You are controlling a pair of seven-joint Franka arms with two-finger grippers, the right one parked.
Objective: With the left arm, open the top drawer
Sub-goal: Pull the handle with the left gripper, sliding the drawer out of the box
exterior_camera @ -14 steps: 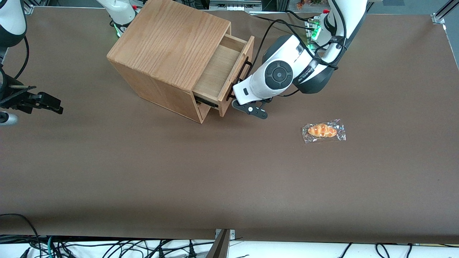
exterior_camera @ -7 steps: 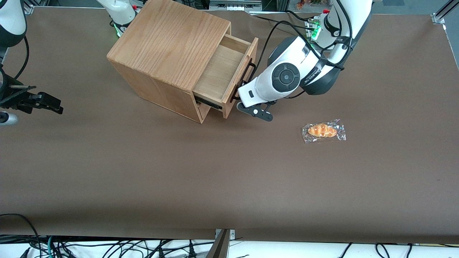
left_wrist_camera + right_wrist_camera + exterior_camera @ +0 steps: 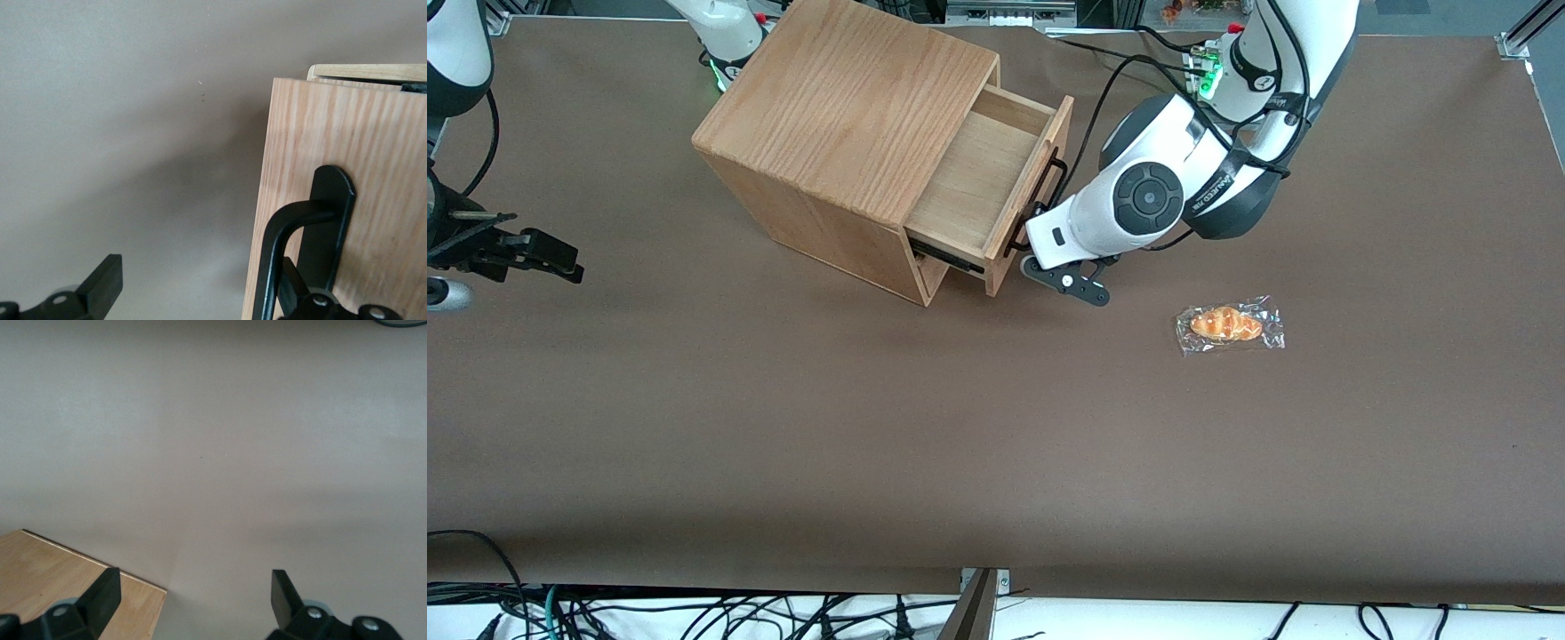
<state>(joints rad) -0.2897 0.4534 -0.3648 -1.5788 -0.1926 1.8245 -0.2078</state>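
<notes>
**Drawer part-way out, one finger hooked inside the handle**

The top drawer (image 3: 983,182) is seen drawn partly out of the wooden box (image 3: 845,133) on the desk (image 3: 960,444). The left arm (image 3: 1183,169) has its gripper (image 3: 1040,253) at the black bar handle (image 3: 277,260), whose long axis runs along the drawer front. The jaws are spread: one finger (image 3: 293,293) sits between bar and front, the other finger (image 3: 100,290) well clear. Further pull is judged to run straight away from the box.

Top drawer (image 3: 983,173) – light grained wood; bar handle (image 3: 293,247) – matt black metal; gripper (image 3: 200,293) near it, black.
</notes>
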